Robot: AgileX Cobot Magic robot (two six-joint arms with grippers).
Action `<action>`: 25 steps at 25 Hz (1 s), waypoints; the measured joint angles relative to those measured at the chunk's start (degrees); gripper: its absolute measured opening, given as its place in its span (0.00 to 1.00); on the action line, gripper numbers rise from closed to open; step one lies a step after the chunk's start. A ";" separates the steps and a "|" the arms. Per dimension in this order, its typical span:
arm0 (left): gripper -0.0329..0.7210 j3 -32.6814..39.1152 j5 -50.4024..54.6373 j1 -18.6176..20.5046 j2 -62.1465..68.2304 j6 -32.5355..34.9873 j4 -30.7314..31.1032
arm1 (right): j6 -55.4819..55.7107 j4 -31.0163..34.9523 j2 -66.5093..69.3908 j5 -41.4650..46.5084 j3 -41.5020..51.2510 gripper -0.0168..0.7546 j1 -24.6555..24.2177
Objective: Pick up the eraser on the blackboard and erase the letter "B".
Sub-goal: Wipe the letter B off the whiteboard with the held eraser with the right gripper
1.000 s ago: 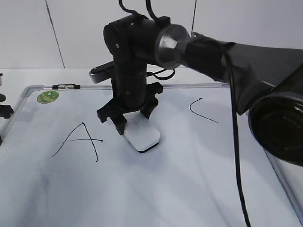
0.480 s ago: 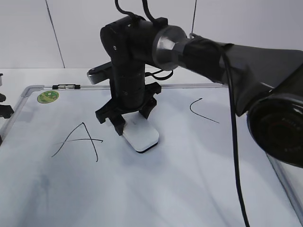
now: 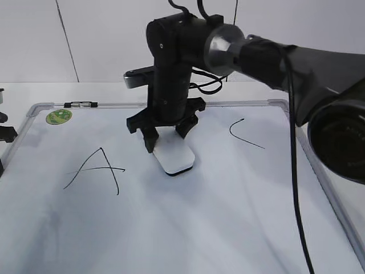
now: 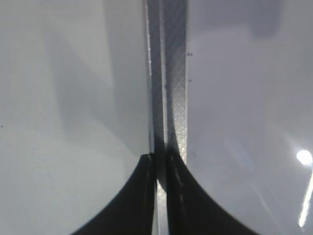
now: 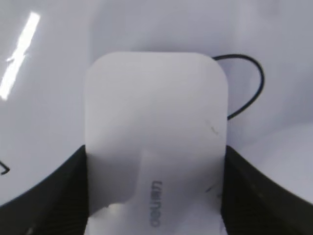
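Eraser on the whiteboard, clamped by the right gripper

One flat white rounded-rectangular plastic eraser (image 3: pixel 175 157) with a dark underside lay on the grey-framed white blackboard (image 3: pixel 228 217), between a black "A" (image 3: pixel 96 169) and curved "C" (image 3: pixel 245 134). Right gripper (image 3: pixel 169 132) clasped its sides; left gripper (image 4: pixel 160 196) was pressed together.

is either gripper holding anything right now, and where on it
The right gripper holds the eraser by its two long side edges, at the end nearest the wrist, flat on the blackboard. The left gripper is shut and holds nothing.
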 joint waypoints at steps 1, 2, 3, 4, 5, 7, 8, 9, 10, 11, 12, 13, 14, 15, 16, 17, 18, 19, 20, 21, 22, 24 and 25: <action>0.08 0.00 0.00 0.00 0.00 0.00 -0.11 | 0.41 0.00 0.00 -0.37 0.00 0.73 -0.53; 0.08 0.00 0.00 0.00 0.00 0.00 -0.11 | 0.53 0.00 0.01 -0.76 0.00 0.73 -0.90; 0.08 0.00 0.00 0.00 0.00 0.00 -0.11 | 0.66 0.00 0.11 -0.90 0.00 0.73 -1.20; 0.08 0.00 0.00 0.00 0.00 0.00 -0.11 | 0.75 0.00 0.11 -0.98 0.00 0.73 -1.29; 0.08 0.00 0.00 0.00 0.00 0.00 -0.11 | 0.75 0.00 0.11 -1.03 0.00 0.73 -1.29; 0.08 0.00 0.00 0.00 0.00 0.00 -0.19 | 0.79 0.00 0.11 -1.03 0.00 0.74 -1.29; 0.08 0.00 0.00 0.00 0.00 0.00 -0.19 | 0.89 0.00 0.11 -1.03 0.00 0.74 -1.29; 0.08 0.00 0.00 0.00 0.00 0.00 -0.19 | 0.89 0.00 0.11 -1.03 0.00 0.75 -1.29; 0.08 0.00 0.00 0.00 0.00 0.00 -0.19 | 1.01 0.00 0.11 -1.03 0.00 0.75 -1.29; 0.08 0.00 0.00 0.00 0.00 0.00 -0.19 | 1.12 0.00 0.11 -1.03 0.00 0.76 -1.29; 0.08 0.00 0.00 0.00 0.00 0.00 -0.19 | 1.12 0.10 0.23 -1.12 0.00 0.76 -1.29; 0.08 0.00 0.00 0.00 0.00 0.00 -0.19 | 1.12 0.32 0.35 -1.36 0.00 0.77 -1.29; 0.08 0.00 0.00 0.00 0.00 0.00 -0.19 | 1.12 0.74 0.35 -1.65 0.00 0.78 -1.42; 0.08 0.00 0.00 0.00 0.00 0.00 -0.19 | 1.12 1.00 0.59 -2.04 0.00 0.79 -1.51; 0.08 0.00 0.00 0.00 0.00 0.00 -0.33 | 1.12 1.00 0.59 -2.04 0.00 0.79 -1.62; 0.08 0.00 0.00 0.00 0.00 0.00 -0.33 | 1.12 1.00 0.59 -2.15 0.00 0.79 -1.58; 0.08 0.00 0.00 0.00 0.00 0.00 -0.32 | 1.12 1.00 0.59 -2.15 0.00 0.79 -1.58; 0.08 0.00 0.00 0.00 0.00 0.00 -0.32 | 1.12 1.00 0.48 -2.24 0.11 0.79 -1.58; 0.08 0.00 0.00 0.00 0.00 0.00 -0.32 | 1.12 1.00 0.36 -2.36 0.21 0.79 -1.58; 0.08 0.00 0.00 0.00 0.00 0.00 -0.32 | 1.12 1.00 0.27 -2.49 0.31 0.79 -1.58; 0.08 0.00 0.00 0.00 0.00 0.00 -0.35 | 1.12 0.91 0.13 -2.59 0.31 0.79 -1.58; 0.08 0.00 0.00 0.00 0.00 0.00 -0.35 | 1.12 0.91 -0.15 -2.72 0.54 0.79 -1.58; 0.08 0.00 0.00 0.00 0.00 0.00 -0.45 | 1.12 0.91 -0.37 -2.75 0.68 0.79 -1.66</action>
